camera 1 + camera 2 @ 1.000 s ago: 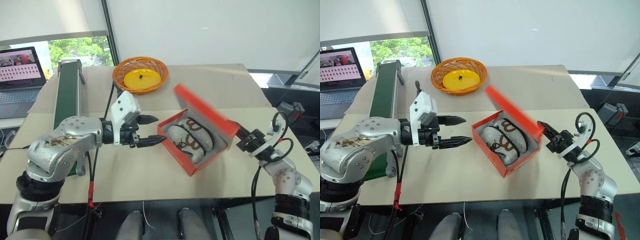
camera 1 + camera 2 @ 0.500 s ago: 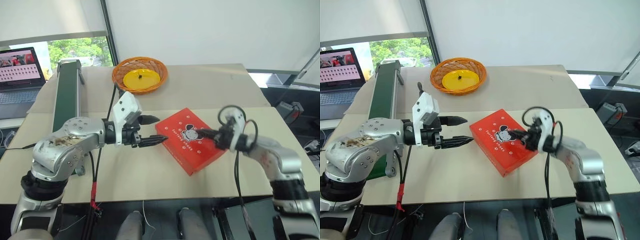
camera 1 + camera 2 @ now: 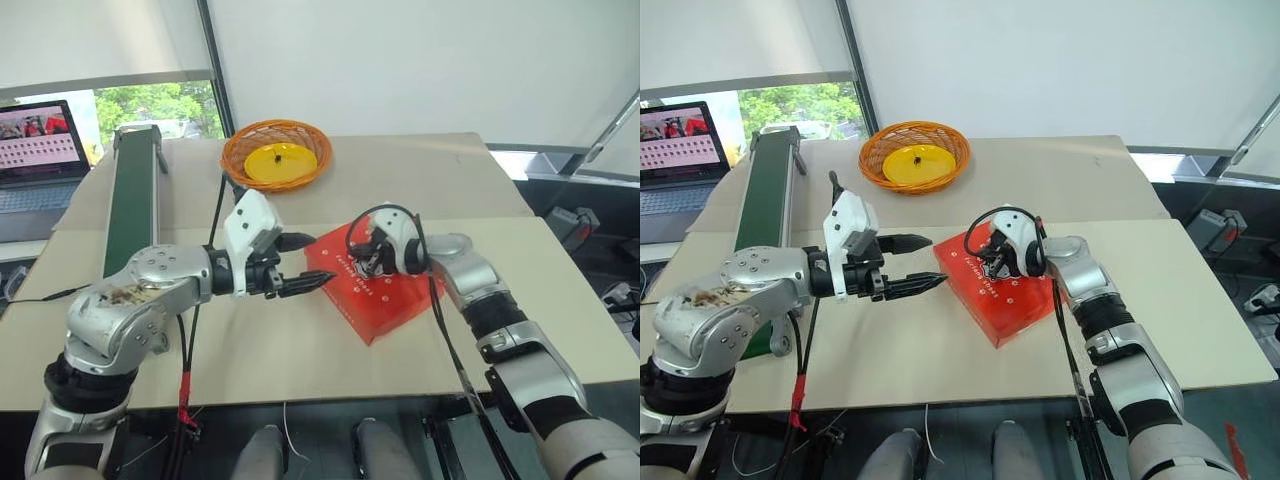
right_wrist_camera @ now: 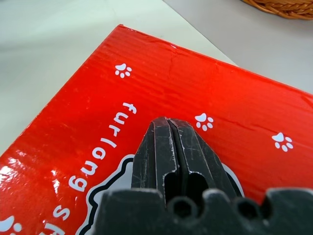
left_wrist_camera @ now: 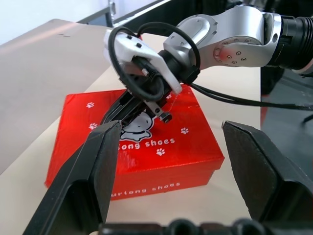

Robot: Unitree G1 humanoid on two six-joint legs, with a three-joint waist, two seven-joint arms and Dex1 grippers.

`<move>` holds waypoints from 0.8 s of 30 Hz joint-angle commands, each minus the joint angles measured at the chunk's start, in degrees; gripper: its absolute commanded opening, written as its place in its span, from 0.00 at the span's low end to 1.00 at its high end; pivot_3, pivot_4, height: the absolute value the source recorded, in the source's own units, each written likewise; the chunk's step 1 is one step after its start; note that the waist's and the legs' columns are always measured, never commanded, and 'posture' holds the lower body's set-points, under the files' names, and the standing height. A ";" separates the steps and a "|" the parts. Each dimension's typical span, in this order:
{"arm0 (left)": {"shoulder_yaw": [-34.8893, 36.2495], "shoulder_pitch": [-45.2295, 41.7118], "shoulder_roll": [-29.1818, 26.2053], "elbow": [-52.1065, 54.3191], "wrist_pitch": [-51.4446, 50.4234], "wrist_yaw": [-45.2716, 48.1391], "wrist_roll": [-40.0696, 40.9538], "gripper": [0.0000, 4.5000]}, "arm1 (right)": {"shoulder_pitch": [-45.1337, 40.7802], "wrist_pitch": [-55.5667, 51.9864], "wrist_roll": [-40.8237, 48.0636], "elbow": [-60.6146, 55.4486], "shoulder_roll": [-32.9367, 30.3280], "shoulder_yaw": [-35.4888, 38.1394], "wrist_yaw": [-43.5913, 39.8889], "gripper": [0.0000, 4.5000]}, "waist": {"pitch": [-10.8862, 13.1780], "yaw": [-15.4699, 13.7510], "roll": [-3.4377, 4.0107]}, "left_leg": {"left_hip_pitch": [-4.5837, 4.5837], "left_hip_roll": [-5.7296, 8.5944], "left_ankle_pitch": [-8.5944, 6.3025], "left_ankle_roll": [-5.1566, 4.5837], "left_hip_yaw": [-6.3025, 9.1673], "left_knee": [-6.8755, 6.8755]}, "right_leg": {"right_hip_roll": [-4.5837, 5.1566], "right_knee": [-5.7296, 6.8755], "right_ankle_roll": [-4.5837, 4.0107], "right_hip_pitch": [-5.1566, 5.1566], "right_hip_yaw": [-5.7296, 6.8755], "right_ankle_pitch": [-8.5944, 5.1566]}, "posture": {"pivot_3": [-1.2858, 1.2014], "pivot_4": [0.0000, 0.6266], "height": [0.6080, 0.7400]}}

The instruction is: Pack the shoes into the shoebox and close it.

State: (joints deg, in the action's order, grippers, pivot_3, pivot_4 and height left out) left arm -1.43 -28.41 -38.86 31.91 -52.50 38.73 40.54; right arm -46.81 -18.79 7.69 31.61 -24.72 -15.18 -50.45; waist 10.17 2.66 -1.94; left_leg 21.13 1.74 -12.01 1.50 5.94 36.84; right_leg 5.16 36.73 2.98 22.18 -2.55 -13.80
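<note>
Silver arms, blk cables, white wrists

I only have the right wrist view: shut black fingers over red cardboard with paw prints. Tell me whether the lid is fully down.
Observer: Yes. In the head views the shoebox lies flat and closed on the table, lid level all round.
Operator: Report where the left gripper is.
Observer: The left gripper hangs open just off the box's left corner, not touching it.
Operator: Confirm where my right gripper sits on the lid.
Observer: The left wrist view shows the right gripper, fingers shut, tips on the cartoon figure printed mid-lid.
Operator: List what else is on the table.
Observer: An orange wicker basket stands beyond the box, well apart from it.
</note>
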 commanded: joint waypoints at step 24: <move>1.06 5.67 -4.15 -5.00 10.32 5.51 -8.70 0.78 | 25.12 -31.71 25.43 -60.46 -28.84 22.69 -7.65 1.00 | 0.11 -0.64 0.04 | 1.19 0.12 -0.15 -0.05 0.06 -0.01 | 0.15 -0.04 0.03 1.08 0.06 -0.05 | 0.52 0.24 1.00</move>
State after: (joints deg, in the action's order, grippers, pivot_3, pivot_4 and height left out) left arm -1.87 -23.11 -42.53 26.89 -43.97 44.03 32.87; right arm -21.34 -50.38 32.53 -27.78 -52.58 4.97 -58.88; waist 10.27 2.02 -1.90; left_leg 22.32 1.86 -12.16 1.45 5.99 36.83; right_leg 5.30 36.70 3.01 23.25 -2.49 -13.85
